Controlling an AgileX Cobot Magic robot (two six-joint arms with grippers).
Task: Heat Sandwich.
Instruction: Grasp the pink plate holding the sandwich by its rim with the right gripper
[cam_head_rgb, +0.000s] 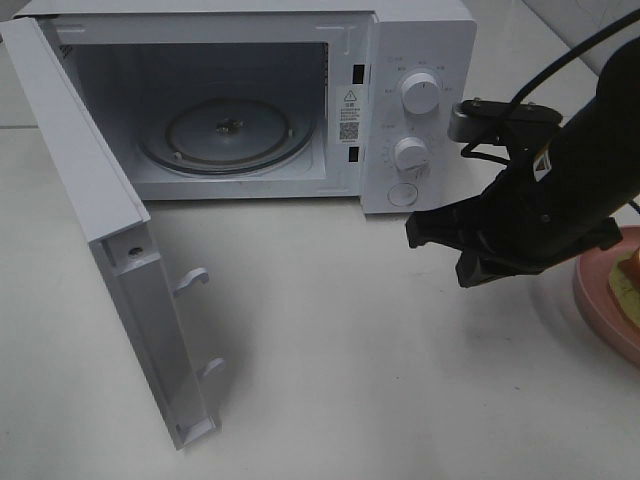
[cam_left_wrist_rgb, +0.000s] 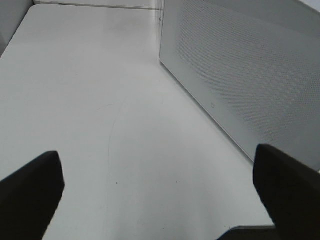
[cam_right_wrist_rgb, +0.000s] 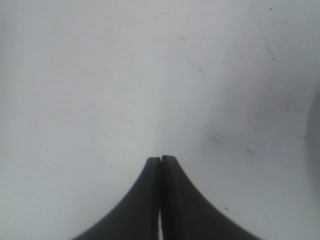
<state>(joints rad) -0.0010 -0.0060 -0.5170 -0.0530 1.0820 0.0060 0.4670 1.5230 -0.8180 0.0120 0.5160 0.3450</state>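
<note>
The sandwich (cam_head_rgb: 631, 278) shows only as a sliver at the right edge of the exterior view, lying on a round pink plate (cam_head_rgb: 598, 305). The white microwave (cam_head_rgb: 420, 60) stands at the back with its door (cam_head_rgb: 90, 180) swung wide open and the glass turntable (cam_head_rgb: 230, 135) bare. My right gripper (cam_head_rgb: 428, 234) is shut and empty, hovering over the table in front of the control panel, left of the plate; the right wrist view shows its fingers (cam_right_wrist_rgb: 160, 165) pressed together over bare table. My left gripper (cam_left_wrist_rgb: 160, 200) is open and empty beside the microwave's perforated side (cam_left_wrist_rgb: 250, 75).
The open door juts out toward the front left, with two latch hooks (cam_head_rgb: 190, 282) on its edge. Two dials (cam_head_rgb: 420, 92) and a round button (cam_head_rgb: 402, 194) sit on the control panel. The left arm is outside the exterior view.
</note>
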